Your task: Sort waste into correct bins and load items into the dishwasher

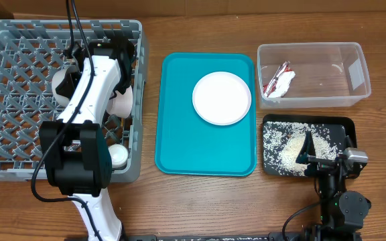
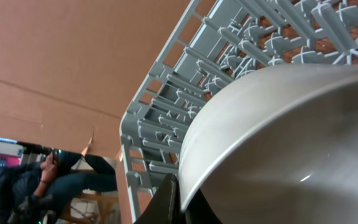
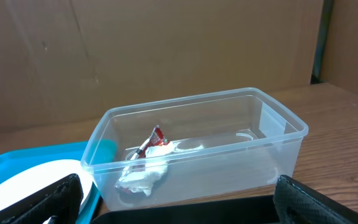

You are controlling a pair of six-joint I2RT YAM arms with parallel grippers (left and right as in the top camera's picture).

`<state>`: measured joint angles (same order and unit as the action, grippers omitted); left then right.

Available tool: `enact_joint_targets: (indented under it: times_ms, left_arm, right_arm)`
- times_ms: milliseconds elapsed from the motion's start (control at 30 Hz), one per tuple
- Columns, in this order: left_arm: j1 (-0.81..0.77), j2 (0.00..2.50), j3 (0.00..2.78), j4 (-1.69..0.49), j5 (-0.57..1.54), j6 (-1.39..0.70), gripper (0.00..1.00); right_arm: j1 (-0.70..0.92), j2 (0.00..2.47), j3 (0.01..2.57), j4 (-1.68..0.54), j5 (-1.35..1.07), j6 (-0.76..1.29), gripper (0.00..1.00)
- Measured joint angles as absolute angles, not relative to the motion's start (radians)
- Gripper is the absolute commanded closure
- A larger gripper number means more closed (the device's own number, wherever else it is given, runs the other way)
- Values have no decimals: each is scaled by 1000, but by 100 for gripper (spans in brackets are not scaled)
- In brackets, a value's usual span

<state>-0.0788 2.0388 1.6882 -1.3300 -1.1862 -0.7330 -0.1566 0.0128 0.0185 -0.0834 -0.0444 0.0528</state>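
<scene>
The grey dish rack (image 1: 19,100) stands at the left. My left gripper (image 2: 182,199) is shut on the rim of a white bowl (image 2: 291,143), held inside the rack (image 2: 166,106); from overhead the bowl (image 1: 122,102) shows beside the arm. A second white bowl (image 1: 61,84) and the tiny cup (image 1: 118,155) sit in the rack. The white plate (image 1: 222,98) lies on the teal tray. The clear tub (image 1: 344,67) holds the red wrapper and tissue (image 1: 278,82), also seen in the right wrist view (image 3: 148,158). Rice (image 1: 283,144) lies in the black tray (image 1: 340,127). My right gripper (image 1: 311,150) is open over it. The chopsticks are not visible.
The teal tray (image 1: 179,134) lies between the rack and the bins. The clear tub (image 3: 229,149) stands just beyond the black tray (image 3: 185,214) in the right wrist view, with the plate (image 3: 36,180) to its left. A cardboard wall rises behind the table.
</scene>
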Motion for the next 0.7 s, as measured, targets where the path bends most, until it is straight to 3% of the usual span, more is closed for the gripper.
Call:
enact_joint_targets:
  times_ms: [567, 633, 700]
  left_arm:
    - [-144, 2038, 1654, -1298, -1187, -676, 94]
    - [-144, 2038, 1651, -1296, -1190, -669, 92]
    - [-145, 2038, 1650, -1295, -1188, -653, 83]
  right_arm:
    - [-157, 13, 19, -83, -45, 53, 0]
    - [-157, 13, 19, -83, -44, 52, 0]
    - [-157, 13, 19, -84, -44, 52, 0]
